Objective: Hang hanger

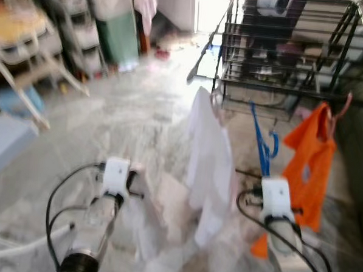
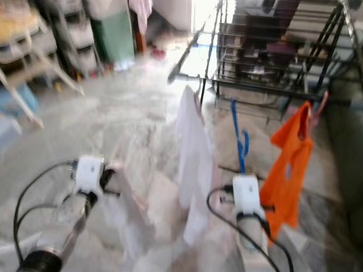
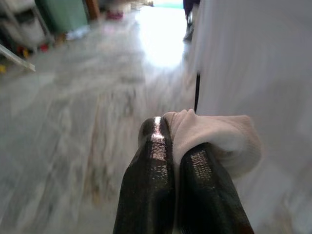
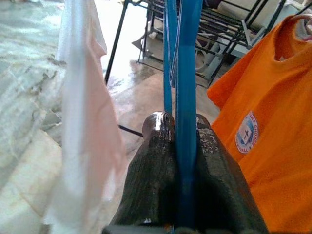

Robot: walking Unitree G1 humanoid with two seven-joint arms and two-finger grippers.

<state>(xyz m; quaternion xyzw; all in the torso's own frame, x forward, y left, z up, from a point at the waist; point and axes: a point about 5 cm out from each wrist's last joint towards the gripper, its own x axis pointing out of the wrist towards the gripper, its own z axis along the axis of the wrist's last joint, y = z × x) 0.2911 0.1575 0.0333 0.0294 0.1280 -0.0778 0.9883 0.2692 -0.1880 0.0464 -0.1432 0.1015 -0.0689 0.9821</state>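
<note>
A blue hanger [image 1: 263, 140] stands upright in my right gripper [image 4: 181, 127], which is shut on its blue bar [image 4: 186, 73]. It is held up before the black drying rack [image 1: 295, 50]. A white shirt [image 1: 209, 168] hangs from the rack's lower rail on its own hanger, just left of the blue one. An orange T-shirt [image 1: 308, 164] hangs to the right. My left gripper [image 3: 175, 141] is shut on a fold of white cloth [image 3: 214, 136], low and to the left of the white shirt.
A dark sofa [image 1: 358, 139] lies at the far right. White chairs [image 1: 27, 55] and storage shelves [image 1: 83, 27] crowd the back left, with a green bin [image 1: 120, 35] beside them. Open marble floor [image 1: 140, 109] stretches ahead. The eye views are blurred.
</note>
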